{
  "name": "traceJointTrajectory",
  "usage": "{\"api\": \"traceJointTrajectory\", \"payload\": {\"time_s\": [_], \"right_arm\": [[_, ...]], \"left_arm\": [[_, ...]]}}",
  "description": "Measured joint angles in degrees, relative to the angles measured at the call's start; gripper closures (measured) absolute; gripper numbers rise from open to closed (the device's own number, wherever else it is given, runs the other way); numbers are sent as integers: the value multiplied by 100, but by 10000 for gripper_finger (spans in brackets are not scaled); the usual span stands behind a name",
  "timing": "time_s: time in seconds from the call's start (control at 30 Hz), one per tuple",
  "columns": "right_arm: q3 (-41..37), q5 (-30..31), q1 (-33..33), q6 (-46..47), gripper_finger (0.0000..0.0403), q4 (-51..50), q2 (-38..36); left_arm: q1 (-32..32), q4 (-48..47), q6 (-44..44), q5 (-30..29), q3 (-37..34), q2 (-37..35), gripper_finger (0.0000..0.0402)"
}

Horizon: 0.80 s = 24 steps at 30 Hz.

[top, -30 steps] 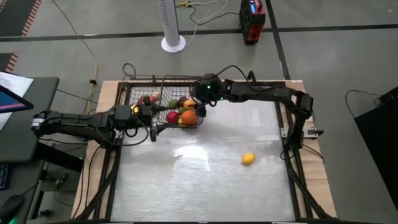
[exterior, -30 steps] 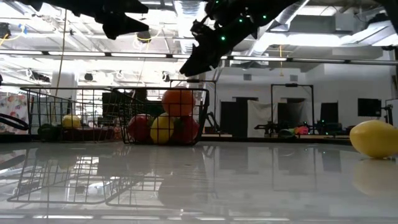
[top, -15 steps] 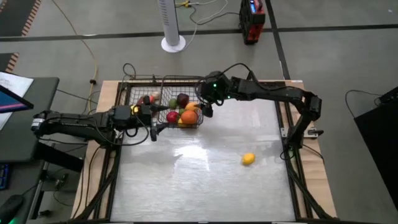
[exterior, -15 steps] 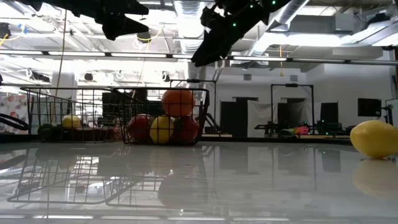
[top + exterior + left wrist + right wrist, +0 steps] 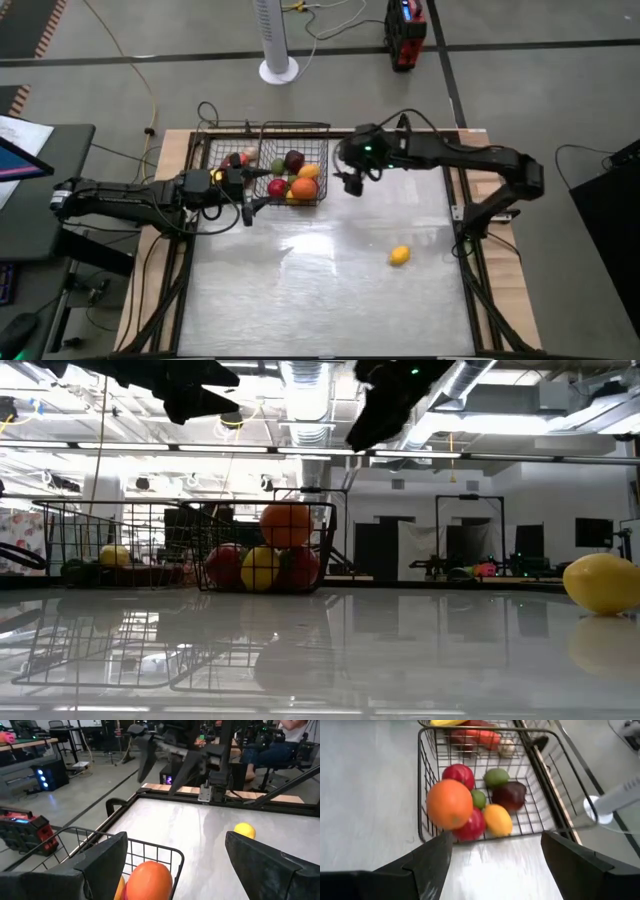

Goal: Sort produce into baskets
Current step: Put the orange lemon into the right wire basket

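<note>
Two adjoining black wire baskets stand at the table's far left. The deeper basket (image 5: 324,170) holds an orange (image 5: 449,804) on top of red, yellow, green and dark red produce (image 5: 509,795). The shallower basket (image 5: 212,150) holds long yellow and red pieces (image 5: 480,737). A yellow lemon (image 5: 399,255) lies alone on the table toward the right. My right gripper (image 5: 352,183) hangs open in the air just right of the deeper basket. My left gripper (image 5: 247,197) stands open above that basket's near side, with nothing between its fingers.
The shiny table top (image 5: 320,290) stretches bare between the baskets and the lemon. Black frame rails (image 5: 468,250) run along the table's edges. On the floor beyond the far edge stand a white fan base (image 5: 279,70) and a red device (image 5: 404,35).
My right gripper has drawn back from above the deeper basket toward the table's right edge and has risen, staying open. The produce in the basket that it covered now shows from above. My left arm has kept still.
</note>
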Motion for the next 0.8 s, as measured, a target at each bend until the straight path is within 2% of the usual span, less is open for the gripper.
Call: {"api": "traceJointTrajectory", "payload": {"time_s": [0.37,0.6,0.8], "right_arm": [[-1647,102,209,1009,72,-44,-1559],[-2543,161,994,1815,72,-117,-1957],[-2707,561,1829,2552,72,-506,-1965]], "left_arm": [[0,-23,2,-1,0,0,77],[0,-113,5,-31,0,0,77],[0,-142,4,-44,0,0,77]]}}
